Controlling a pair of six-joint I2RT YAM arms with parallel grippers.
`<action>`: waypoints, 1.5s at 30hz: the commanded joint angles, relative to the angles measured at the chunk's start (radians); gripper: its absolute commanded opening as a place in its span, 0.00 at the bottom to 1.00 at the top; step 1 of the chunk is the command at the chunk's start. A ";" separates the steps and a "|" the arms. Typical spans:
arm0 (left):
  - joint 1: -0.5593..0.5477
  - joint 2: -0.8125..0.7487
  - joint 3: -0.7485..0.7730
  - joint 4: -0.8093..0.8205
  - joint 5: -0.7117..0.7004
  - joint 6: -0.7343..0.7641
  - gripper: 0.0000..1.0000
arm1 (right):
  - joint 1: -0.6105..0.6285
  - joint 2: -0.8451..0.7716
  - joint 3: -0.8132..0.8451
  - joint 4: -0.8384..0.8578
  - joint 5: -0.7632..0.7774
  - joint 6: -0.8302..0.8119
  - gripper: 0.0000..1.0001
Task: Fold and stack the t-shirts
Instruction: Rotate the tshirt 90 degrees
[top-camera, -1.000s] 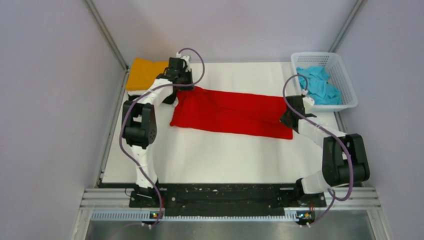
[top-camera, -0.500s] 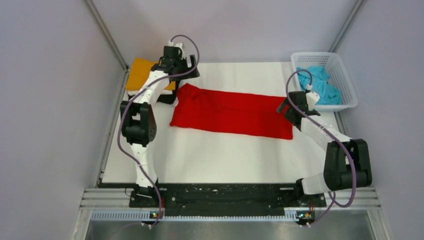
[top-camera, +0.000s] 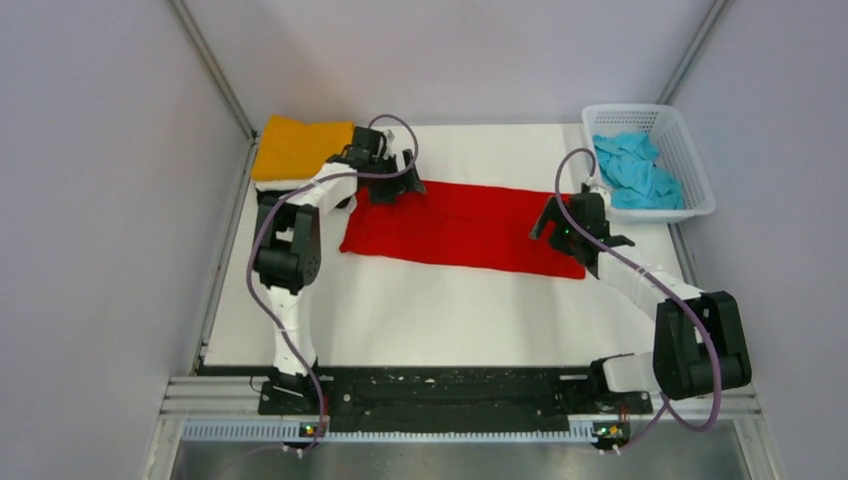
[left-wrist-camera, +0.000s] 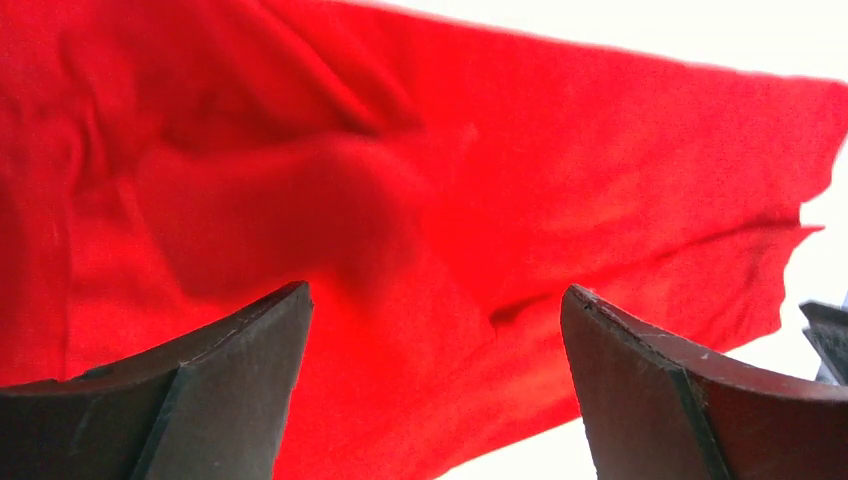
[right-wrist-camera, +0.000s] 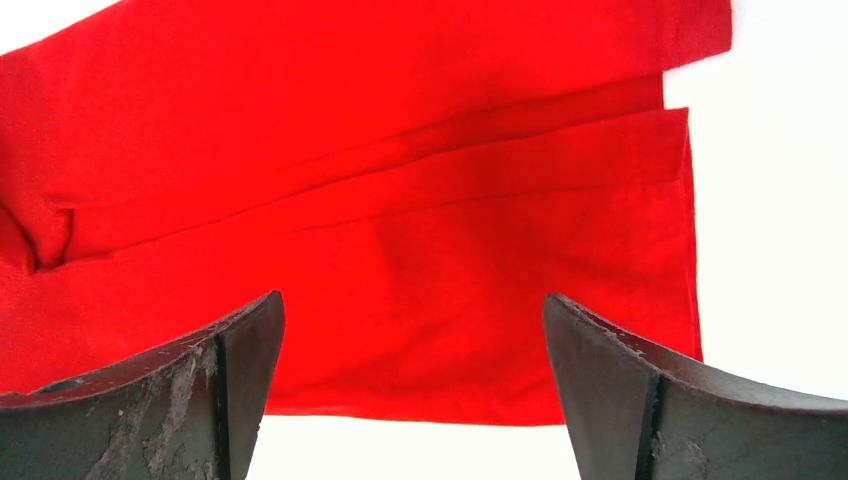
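- More than three t-shirts are seen: a red t-shirt (top-camera: 460, 225), an orange-yellow t-shirt (top-camera: 298, 147) with white and black folded ones under it, and a light blue t-shirt (top-camera: 632, 170).
- Two robot arms are seen, a left arm (top-camera: 290, 230) and a right arm (top-camera: 650, 285), each ending in one pair of dark fingers.
- One white table (top-camera: 450, 310) is seen under the arms, and one white lattice basket (top-camera: 702, 175) is set at its far right corner.
- The red t-shirt is laid flat on the table as one long folded band, stretched from below the left fingers to below the right fingers.
- The left fingers (left-wrist-camera: 225, 385) are held spread wide over the left end of the red t-shirt. Nothing is pinched, and rumpled red cloth is seen through the gap between them.
- The right fingers (right-wrist-camera: 625, 385) are also held spread wide, over the right end of the red t-shirt. Nothing is gripped; smooth layered cloth with straight folded edges is seen between them, and the shirt's end edge lies just beyond the right-hand finger.
- Whether either pair of fingertips touches the cloth cannot be told.
- The orange-yellow t-shirt is folded into a neat block at the far left corner of the table, just to the outer side of the left fingers and apart from the red t-shirt.
- The light blue t-shirt is heaped in a crumple inside the basket, beyond the right fingers on their outer side.
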 joint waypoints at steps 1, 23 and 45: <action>0.010 0.172 0.271 -0.004 -0.078 -0.020 0.99 | 0.007 0.014 0.018 0.048 0.006 -0.029 0.99; 0.004 0.154 0.553 -0.166 -0.289 0.015 0.99 | 0.007 0.549 0.515 0.073 -0.072 -0.138 0.99; -0.030 0.391 0.376 -0.101 -0.033 -0.307 0.99 | 0.058 0.324 0.069 0.045 -0.188 0.029 0.99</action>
